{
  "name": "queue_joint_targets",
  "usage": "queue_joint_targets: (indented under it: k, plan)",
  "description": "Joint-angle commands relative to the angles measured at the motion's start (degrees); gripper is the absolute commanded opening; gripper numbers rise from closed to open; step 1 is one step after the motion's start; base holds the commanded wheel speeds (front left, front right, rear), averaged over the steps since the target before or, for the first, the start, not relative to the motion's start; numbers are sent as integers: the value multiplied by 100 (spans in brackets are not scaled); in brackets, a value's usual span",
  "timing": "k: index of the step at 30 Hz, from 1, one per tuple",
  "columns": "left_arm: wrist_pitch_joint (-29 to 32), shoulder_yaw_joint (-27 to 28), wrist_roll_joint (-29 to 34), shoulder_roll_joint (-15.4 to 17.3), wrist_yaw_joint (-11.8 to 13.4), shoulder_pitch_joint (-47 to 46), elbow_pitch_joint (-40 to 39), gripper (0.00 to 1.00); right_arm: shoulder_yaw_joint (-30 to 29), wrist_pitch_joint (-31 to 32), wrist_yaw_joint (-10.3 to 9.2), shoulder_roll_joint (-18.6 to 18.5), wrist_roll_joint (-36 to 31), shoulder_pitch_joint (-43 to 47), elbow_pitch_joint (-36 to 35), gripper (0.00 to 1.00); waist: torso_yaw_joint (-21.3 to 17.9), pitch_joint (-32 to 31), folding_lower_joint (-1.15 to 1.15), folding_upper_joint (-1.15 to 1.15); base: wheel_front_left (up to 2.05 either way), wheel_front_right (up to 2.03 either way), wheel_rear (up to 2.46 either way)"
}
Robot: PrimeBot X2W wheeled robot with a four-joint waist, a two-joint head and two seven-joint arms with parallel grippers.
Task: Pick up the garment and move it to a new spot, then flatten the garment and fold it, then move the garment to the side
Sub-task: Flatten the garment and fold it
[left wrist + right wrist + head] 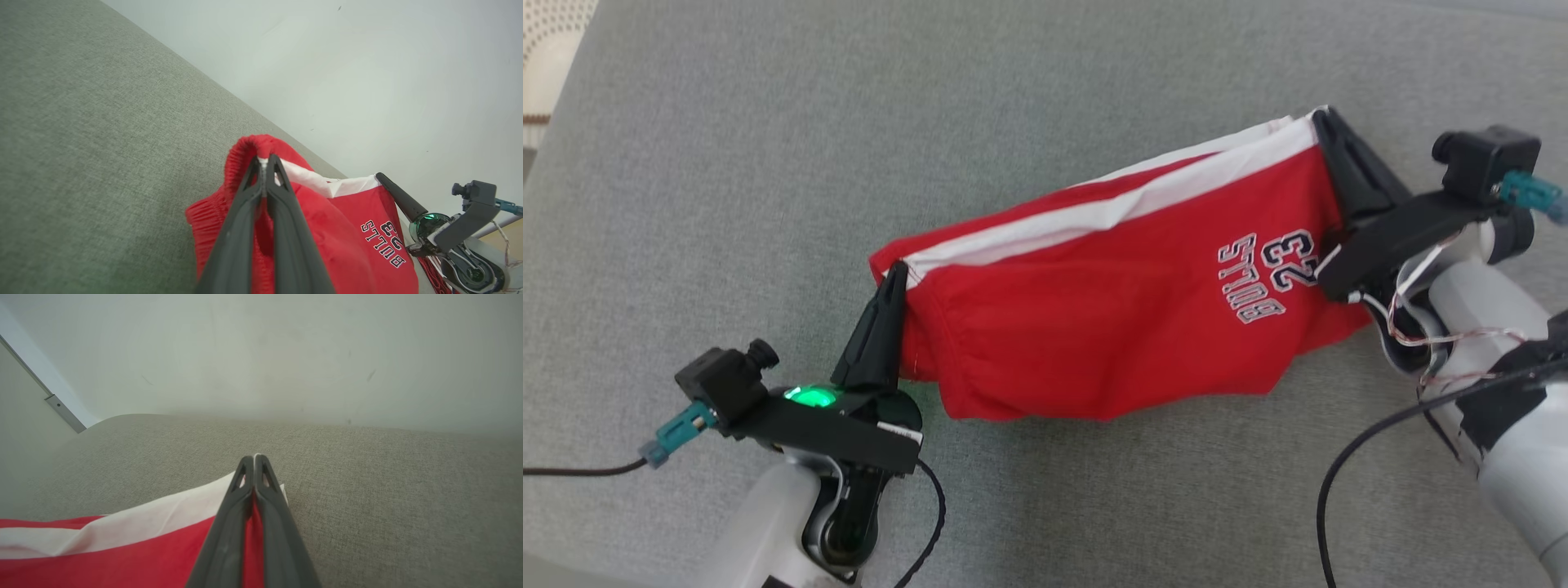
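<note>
Looking down, we see a grey fabric surface (pixel 768 204) under everything. The garment (pixel 1111 327), red shorts with a white stripe (pixel 1111 208), is stretched between both grippers over the surface's middle; we cannot tell whether its sagging lower edge touches. The left gripper (pixel 896 271) is pinched tight on the ribbed waistband end at lower left. The right gripper (pixel 1325 119) is clamped on the white-edged corner at upper right. "BULLS 23" lettering (pixel 1270 278) reads upside down near the right gripper. A green light (pixel 810 397) glows on the left wrist.
</note>
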Motion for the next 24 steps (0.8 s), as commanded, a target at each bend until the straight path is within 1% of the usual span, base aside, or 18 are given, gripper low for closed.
queue_joint_targets:
  k: [1,5,12,18,20,22,23,24]
  plan:
    - [-3,57,84,-30,1,-101,39,0,-10,-3,2,34,-81,-160,88,0,153,246,-1,-1,0,0,0]
    - [-3,164,320,-108,1,-273,91,0,-8,-3,2,68,-118,-409,318,0,205,406,-1,-1,0,0,0]
    - [-3,276,556,-211,1,-497,272,0,22,-2,2,135,-136,-632,592,0,221,577,-1,-1,0,0,0]
    - [-3,569,761,-303,1,-528,319,0,-94,-2,2,193,-178,-687,674,0,193,629,-1,-1,0,0,0]
    - [-3,598,782,-316,1,-526,339,0,-116,-2,2,201,-194,-681,698,0,186,629,-1,-1,0,0,0]
    - [-3,481,743,-340,1,-526,359,0,-149,-2,2,247,-202,-683,716,0,168,628,-1,-1,0,0,0]
    - [-3,420,749,-314,1,-533,378,7,-158,-2,2,264,-211,-678,719,0,159,623,-1,-1,0,0,0]
    - [-3,394,716,-304,1,-531,394,40,-167,-2,2,286,-213,-666,716,29,150,615,-1,-1,0,0,0]
